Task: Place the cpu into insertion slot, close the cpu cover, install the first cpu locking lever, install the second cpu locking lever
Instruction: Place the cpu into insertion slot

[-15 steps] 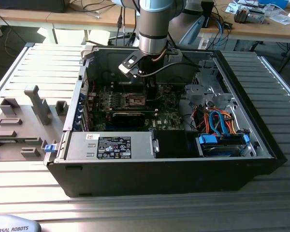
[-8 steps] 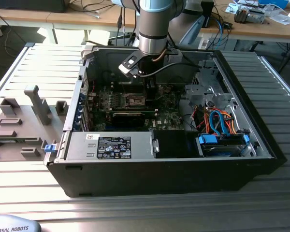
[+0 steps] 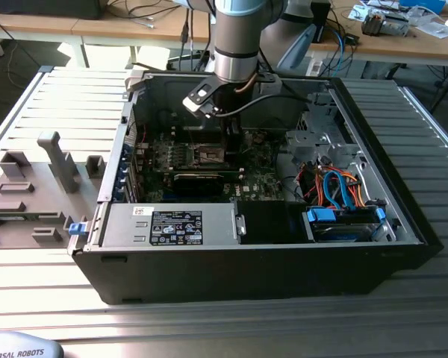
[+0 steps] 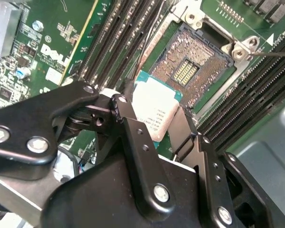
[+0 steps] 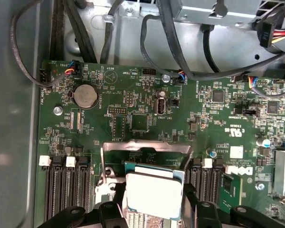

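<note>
My gripper point(image 3: 228, 140) reaches down into the open computer case point(image 3: 403, 186), over the motherboard. It is shut on the cpu point(image 4: 154, 110), a small square chip with a silver-grey top and a green rim, held by two opposite edges between the black fingers point(image 4: 133, 128). The cpu point(image 5: 154, 189) hangs just above and slightly to one side of the insertion slot point(image 4: 194, 66), whose field of gold pins lies bare. The cpu cover point(image 5: 147, 147), a thin silver frame, stands tilted up behind the slot. A thin wire locking lever point(image 4: 270, 53) sticks out beside the slot.
Black memory slots point(image 5: 66, 190) flank the socket on both sides. A black card point(image 3: 201, 181) lies near the socket. Blue and orange cables point(image 3: 336, 186) fill the drive bay on the exterior view's right. Grey fixtures point(image 3: 30, 186) stand outside the case on the exterior view's left.
</note>
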### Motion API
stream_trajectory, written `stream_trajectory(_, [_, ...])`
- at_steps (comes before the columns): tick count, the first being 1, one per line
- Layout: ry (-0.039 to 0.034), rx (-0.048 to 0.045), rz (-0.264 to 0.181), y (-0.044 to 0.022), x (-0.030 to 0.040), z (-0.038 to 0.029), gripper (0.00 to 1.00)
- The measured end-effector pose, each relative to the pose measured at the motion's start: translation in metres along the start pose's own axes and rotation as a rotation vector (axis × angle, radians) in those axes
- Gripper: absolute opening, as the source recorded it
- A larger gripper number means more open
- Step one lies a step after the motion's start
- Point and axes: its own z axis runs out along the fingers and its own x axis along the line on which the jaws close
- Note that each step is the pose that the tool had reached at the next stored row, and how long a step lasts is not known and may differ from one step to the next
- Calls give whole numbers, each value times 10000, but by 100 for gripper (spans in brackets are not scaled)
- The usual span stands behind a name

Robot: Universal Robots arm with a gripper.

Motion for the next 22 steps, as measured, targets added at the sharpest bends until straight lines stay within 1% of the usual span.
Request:
stream_trajectory(2, [1,-26,2,-57,3,-2,53])
stream_trajectory(3, [17,-44,3,-126,7,-2,53])
stream_trajectory(4, [40,-50,6,-163,12,-3,53])
stream_trajectory(5, [57,-52,7,-174,18,-4,53])
stream_trajectory(8, [235,-66,-30,-185,32,-5,53])
stream_trajectory(9, [308,-75,-78,-186,33,-4,53])
stream_trajectory(10, [358,-82,-114,-186,34,-4,53])
stream_trajectory(11, [470,-95,-178,-193,36,-3,53])
stream_trajectory(12, [522,-102,-213,-206,36,-3,53])
stream_trajectory(15, [559,-111,-276,-243,38,-3,53])
stream_trajectory(17, [575,-124,-308,-324,43,-3,53])
stream_trajectory(18, [595,-126,-313,-345,44,-4,53])
stream_trajectory(22, [644,-130,-314,-395,47,-3,53])
